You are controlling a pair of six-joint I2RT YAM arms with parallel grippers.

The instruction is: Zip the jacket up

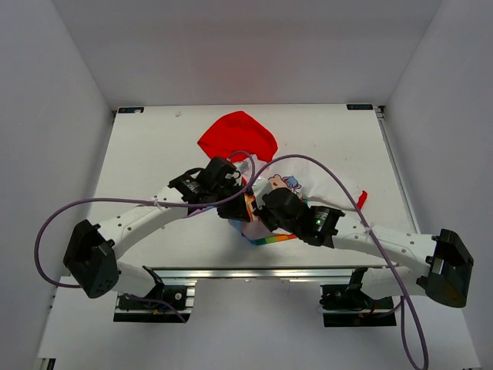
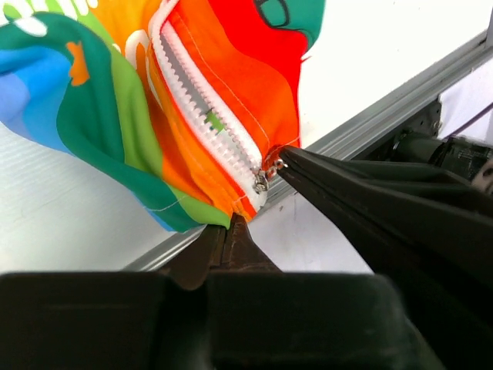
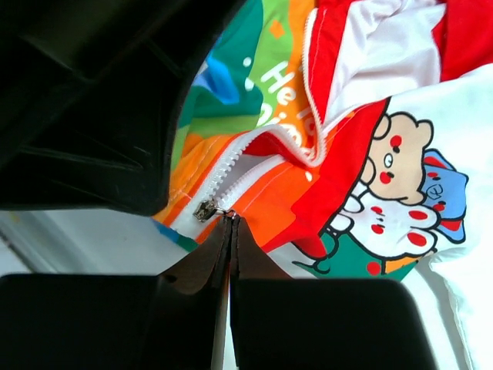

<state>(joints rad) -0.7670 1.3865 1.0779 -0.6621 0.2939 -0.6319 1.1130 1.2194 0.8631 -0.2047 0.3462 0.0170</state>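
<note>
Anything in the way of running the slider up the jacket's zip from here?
No foreign object. But just above the slider, the jacket front bunches and its zipper edge curls aside. The right claw pinches the slider; the left claw holds the hem.

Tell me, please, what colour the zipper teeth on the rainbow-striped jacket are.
White zipper teeth, clearest in the left wrist view.

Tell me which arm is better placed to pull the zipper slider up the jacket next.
Right. The right end effector is shut on the slider, low on the open zipper, ready to draw it along. The left end effector pinches the jacket hem just below, likely as anchor.
</note>
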